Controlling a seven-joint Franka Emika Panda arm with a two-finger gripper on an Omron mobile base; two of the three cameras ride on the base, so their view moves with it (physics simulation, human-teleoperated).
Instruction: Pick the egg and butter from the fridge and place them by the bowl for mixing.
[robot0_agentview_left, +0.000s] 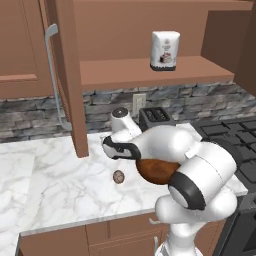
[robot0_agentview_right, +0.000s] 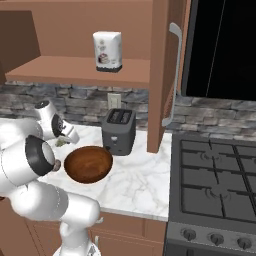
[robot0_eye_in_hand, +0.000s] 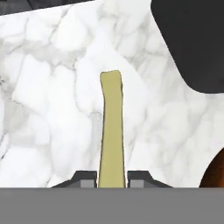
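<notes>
Marble counter under brown cupboards, stone backsplash behind. We see the egg already lying on the counter, just left of the bowl in the left base view. Toaster stands behind the bowl. Our claw is clenched on the butter, fingers pinching its near end. The stick's long axis runs straight out from the claw, away from the hand, over bare marble. Bowl edge sits at the lower right of the hand view, toaster at the upper right. We judge the butter hangs above the counter beside the bowl; lowering and release look next. Height above the marble: cannot tell.
</notes>
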